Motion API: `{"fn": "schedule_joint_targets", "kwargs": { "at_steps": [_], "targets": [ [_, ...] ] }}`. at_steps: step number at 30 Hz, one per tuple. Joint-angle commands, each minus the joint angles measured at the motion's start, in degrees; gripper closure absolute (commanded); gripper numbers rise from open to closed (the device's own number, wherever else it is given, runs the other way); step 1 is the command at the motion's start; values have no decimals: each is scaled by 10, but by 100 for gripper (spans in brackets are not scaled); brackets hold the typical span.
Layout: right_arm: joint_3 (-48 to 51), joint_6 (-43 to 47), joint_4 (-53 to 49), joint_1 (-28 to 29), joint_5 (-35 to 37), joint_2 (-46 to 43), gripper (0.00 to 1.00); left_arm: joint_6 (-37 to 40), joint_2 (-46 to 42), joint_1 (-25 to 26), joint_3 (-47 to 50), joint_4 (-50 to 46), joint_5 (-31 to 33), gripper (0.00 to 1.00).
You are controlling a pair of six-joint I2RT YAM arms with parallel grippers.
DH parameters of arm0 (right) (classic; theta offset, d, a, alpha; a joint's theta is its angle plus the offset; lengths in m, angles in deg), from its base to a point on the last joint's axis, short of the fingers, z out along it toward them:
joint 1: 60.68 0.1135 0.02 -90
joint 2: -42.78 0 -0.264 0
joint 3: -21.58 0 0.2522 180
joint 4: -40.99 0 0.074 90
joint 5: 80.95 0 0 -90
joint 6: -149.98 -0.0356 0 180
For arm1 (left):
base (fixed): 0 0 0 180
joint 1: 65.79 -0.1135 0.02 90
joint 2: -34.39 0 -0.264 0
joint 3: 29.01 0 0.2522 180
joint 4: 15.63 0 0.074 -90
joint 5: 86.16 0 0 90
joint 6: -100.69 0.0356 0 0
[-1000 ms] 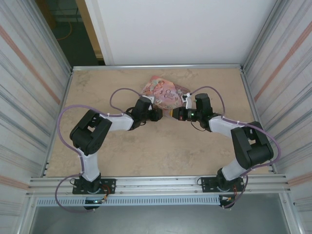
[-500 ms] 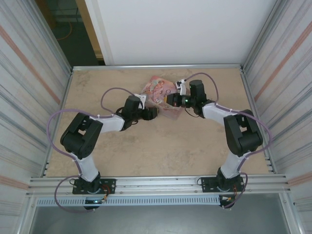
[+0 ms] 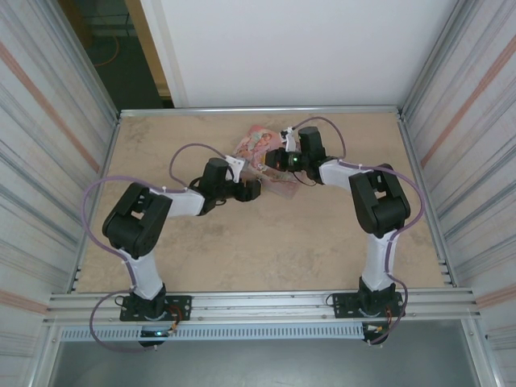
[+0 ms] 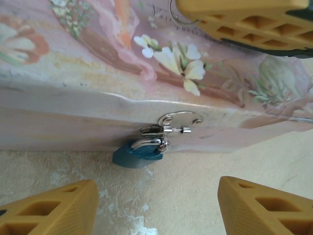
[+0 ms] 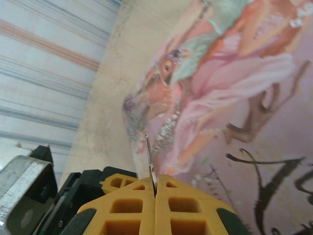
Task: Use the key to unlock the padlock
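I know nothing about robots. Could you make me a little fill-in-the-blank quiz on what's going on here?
1. The padlock has a ___ body.
2. It hangs on the side of a tin box whose main colour is ___.
3. The right gripper grips the key with its jaws ___.
4. The left gripper holds nothing; its jaws stand ___.
Missing words: blue; pink; shut; open.

padlock (image 4: 138,152): tiny, blue body, silver shackle hung thru pink tin's (image 4: 98,112) hasp, body tilted left.
key (image 5: 148,155): thin metal blade, edge-on, stood upright, pinched in right gripper (image 5: 155,185).
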Motion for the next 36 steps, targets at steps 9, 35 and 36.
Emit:
{"fn": "schedule_joint_targets", "kwargs": {
  "at_steps": [9, 35, 36],
  "targets": [
    [31, 5, -52, 22, -11, 12, 100, 21, -2, -5, 5, 31, 4, 34],
    [72, -25, -37, 44, 0, 1, 100, 19, 16, -5, 14, 67, -9, 35],
    [72, -25, -37, 44, 1, 0, 100, 19, 19, -5, 12, 72, -8, 35]
  ]
}}
